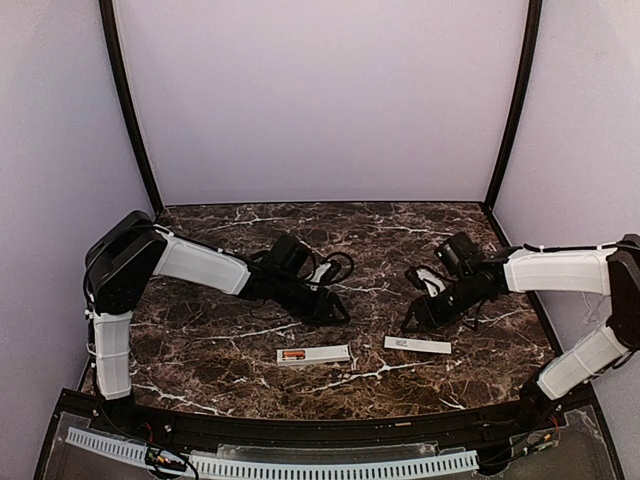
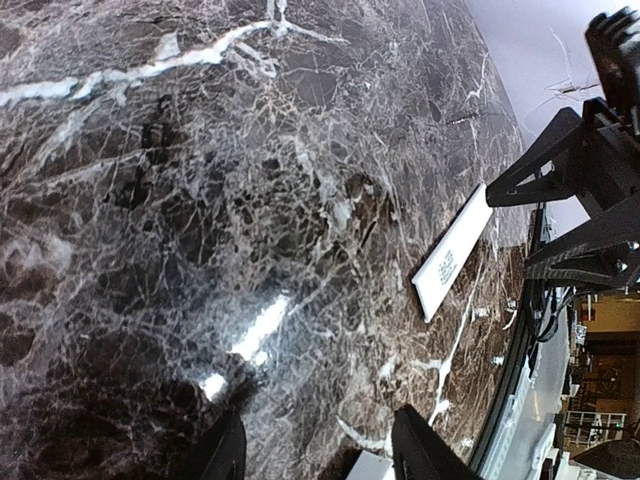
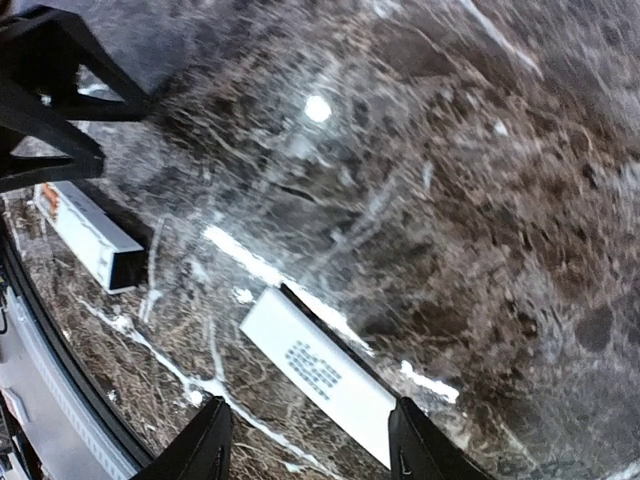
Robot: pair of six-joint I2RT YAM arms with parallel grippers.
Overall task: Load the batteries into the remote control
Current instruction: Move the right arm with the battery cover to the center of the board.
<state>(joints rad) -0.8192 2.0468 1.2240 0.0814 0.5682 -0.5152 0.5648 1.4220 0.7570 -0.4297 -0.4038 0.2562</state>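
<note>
The white remote control (image 1: 318,354) lies on the marble table near the front, with an orange-red battery (image 1: 293,355) in the recess at its left end. It also shows in the right wrist view (image 3: 95,232), battery (image 3: 47,199) at its far end. A corner of the remote (image 2: 366,466) shows in the left wrist view. My left gripper (image 1: 340,312) hangs open and empty just behind the remote. My right gripper (image 1: 412,322) is open and empty, just behind the flat white cover strip (image 1: 417,345).
The cover strip lies to the right of the remote, printed side up (image 3: 320,372), and shows in the left wrist view (image 2: 455,250). The black front rail (image 1: 320,430) runs along the near edge. Lilac walls (image 1: 320,100) enclose the table.
</note>
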